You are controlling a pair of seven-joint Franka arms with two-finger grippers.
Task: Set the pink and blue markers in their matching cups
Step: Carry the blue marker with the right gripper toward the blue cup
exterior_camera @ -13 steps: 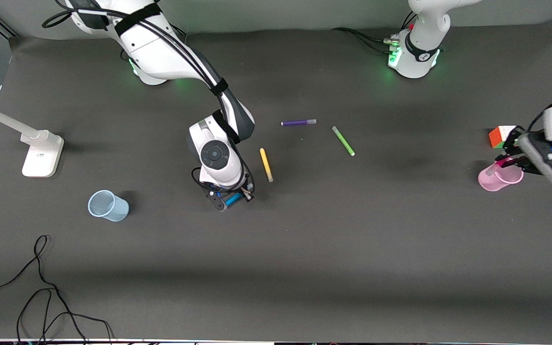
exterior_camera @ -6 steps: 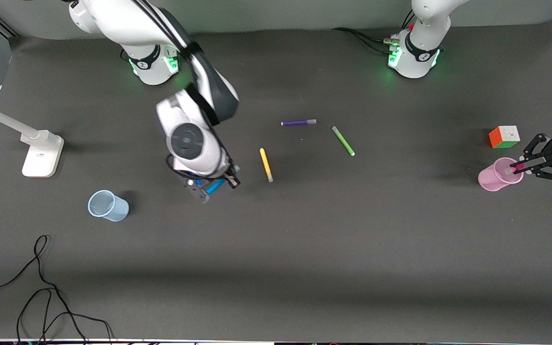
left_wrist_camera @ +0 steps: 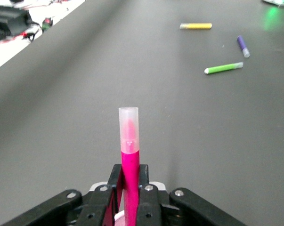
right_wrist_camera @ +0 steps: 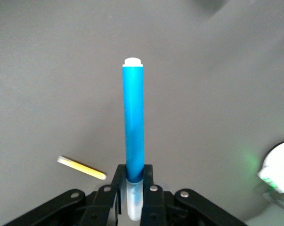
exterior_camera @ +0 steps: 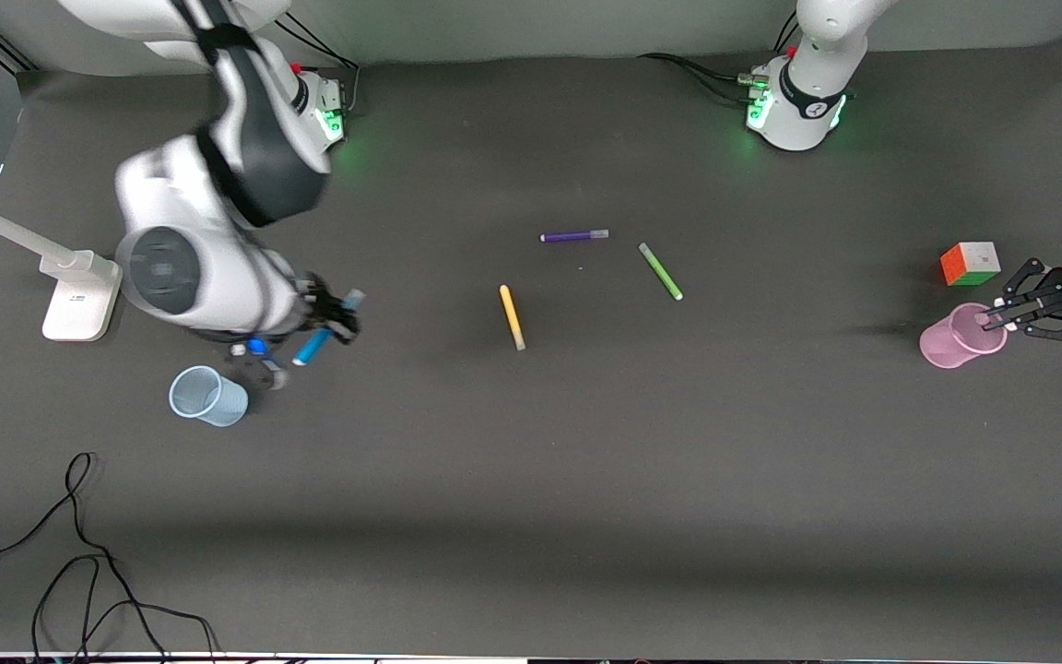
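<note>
My right gripper (exterior_camera: 339,318) is shut on the blue marker (exterior_camera: 314,344), gripping it near its translucent cap and holding it tilted in the air, beside the pale blue cup (exterior_camera: 208,396) and not over it. In the right wrist view the blue marker (right_wrist_camera: 133,127) sticks out from between the fingers (right_wrist_camera: 151,188). My left gripper (exterior_camera: 992,319) is over the rim of the pink cup (exterior_camera: 957,339), shut on the pink marker (left_wrist_camera: 130,160), whose pale cap points away from the fingers (left_wrist_camera: 145,188). The marker's lower end is hidden.
Yellow (exterior_camera: 512,316), purple (exterior_camera: 573,236) and green (exterior_camera: 660,270) pens lie mid-table. A colour cube (exterior_camera: 971,263) sits just farther from the front camera than the pink cup. A white lamp base (exterior_camera: 79,295) stands at the right arm's end. Black cables (exterior_camera: 79,572) lie near the front edge.
My right arm has swung from mid-table toward the pale blue cup, carrying the blue marker. My left gripper has come down to the pink cup's rim, still holding the pink marker.
</note>
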